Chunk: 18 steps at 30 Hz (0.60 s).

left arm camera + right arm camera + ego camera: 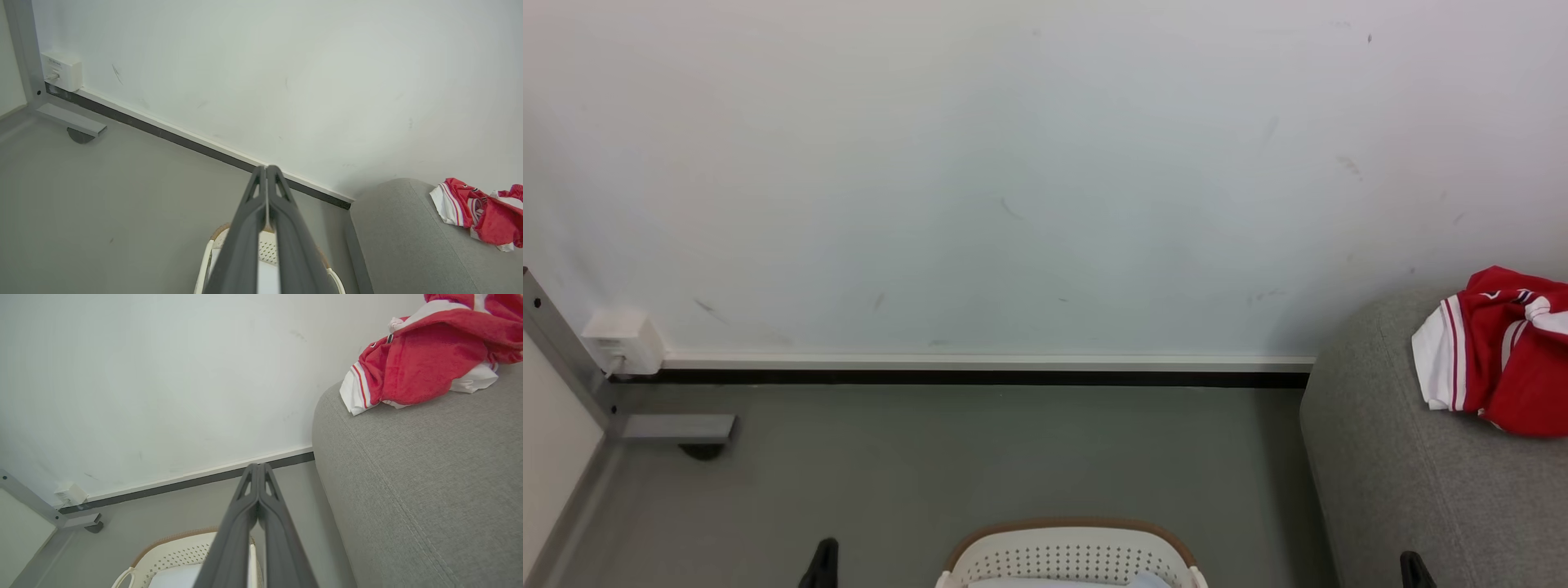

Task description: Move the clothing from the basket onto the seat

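Where a scuffed white wall meets smooth grey floor along a white-and-black skirting, the perforated white basket, brown-rimmed, sits at bottom centre of my head view. Crumpled red-and-white clothing lies at right on the woven grey seat, near its rounded corner, well apart from the basket. My left gripper and right gripper are pressed closed, holding nothing. Bare floor separates basket from wall.

Basket and clothing edge-cropped.
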Motion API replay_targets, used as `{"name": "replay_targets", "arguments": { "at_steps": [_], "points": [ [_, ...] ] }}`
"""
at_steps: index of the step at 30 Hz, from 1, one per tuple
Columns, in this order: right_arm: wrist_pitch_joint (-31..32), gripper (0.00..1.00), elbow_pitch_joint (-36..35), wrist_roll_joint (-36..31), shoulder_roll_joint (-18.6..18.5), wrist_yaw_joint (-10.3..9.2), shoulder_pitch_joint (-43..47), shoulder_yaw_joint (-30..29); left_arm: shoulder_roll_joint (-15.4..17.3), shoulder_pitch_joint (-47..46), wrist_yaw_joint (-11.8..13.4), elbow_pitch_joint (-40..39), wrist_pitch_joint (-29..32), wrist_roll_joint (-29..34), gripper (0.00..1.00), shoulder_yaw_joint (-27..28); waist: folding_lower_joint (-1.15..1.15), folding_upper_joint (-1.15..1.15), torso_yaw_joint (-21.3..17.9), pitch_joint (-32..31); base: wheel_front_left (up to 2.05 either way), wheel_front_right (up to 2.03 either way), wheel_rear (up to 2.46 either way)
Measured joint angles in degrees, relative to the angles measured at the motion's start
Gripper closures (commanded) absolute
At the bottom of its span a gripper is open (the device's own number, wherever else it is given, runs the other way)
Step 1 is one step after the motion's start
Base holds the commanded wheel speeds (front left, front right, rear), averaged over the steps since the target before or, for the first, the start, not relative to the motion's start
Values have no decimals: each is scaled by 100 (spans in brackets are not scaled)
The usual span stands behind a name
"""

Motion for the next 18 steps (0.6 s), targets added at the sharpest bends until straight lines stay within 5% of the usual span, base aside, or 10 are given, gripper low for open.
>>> {"name": "replay_targets", "arguments": {
  "at_steps": [18],
  "points": [
    [412,100,-74,1623,0,0,-264,-148,-20,-216,-9,-86,419,-1570,100,197,0,0,-57,69,0,0,0]
  ]
}}
